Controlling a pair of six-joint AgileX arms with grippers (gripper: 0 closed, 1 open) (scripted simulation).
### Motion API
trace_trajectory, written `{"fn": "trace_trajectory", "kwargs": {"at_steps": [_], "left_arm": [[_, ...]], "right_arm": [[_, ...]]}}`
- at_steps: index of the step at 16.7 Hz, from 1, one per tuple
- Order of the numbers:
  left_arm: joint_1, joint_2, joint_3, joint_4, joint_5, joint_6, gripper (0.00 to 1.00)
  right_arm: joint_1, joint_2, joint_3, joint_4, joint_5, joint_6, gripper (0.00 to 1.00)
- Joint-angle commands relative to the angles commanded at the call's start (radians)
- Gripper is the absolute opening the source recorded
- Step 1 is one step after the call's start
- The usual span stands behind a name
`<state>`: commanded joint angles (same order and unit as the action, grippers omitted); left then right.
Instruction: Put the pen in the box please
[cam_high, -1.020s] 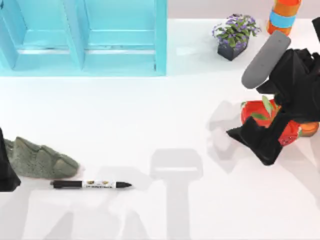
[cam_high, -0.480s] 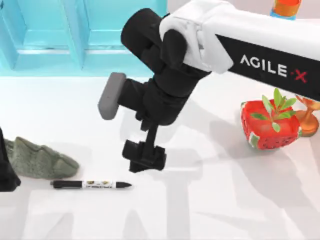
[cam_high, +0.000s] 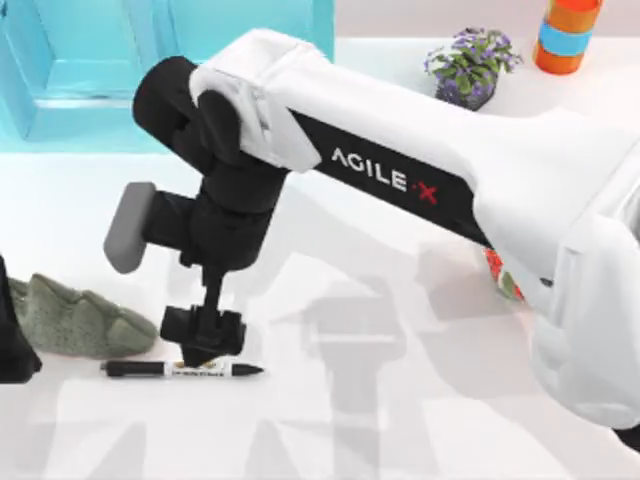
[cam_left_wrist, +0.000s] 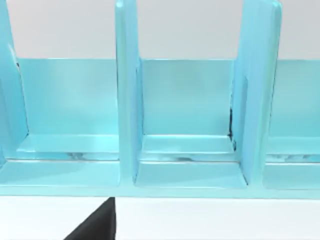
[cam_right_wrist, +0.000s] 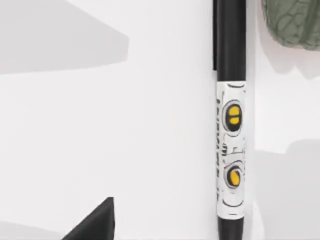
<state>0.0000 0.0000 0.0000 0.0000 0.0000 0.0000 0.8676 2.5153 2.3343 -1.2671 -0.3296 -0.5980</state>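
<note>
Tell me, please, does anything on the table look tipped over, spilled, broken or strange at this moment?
Nothing stands out. The pen lies flat and whole on the table, beside the green rock-like object. The right gripper hangs just above the pen. The blue box stands upright.

surface: white table | light: bright — soft grey shadows

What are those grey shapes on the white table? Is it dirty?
Not dirt, just shadows. In the top view, soft grey shadows of the right arm fall across the table around the pen; in the right wrist view, a grey shadow wedge crosses the white surface beside the pen.
</note>
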Motion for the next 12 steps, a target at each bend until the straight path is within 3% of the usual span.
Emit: {"fn": "trace_trajectory", "kwargs": {"at_steps": [4,12], "left_arm": [[0.000,0.000,0.000,0.000,0.000,0.000,1.00],[0.000,0.000,0.000,0.000,0.000,0.000,1.00]], "right_arm": [[0.008,0.043,0.077,-0.023,0.004,0.001,1.00],[-0.019,0.042,0.042,0.000,0.001,-0.026,1.00]]}}
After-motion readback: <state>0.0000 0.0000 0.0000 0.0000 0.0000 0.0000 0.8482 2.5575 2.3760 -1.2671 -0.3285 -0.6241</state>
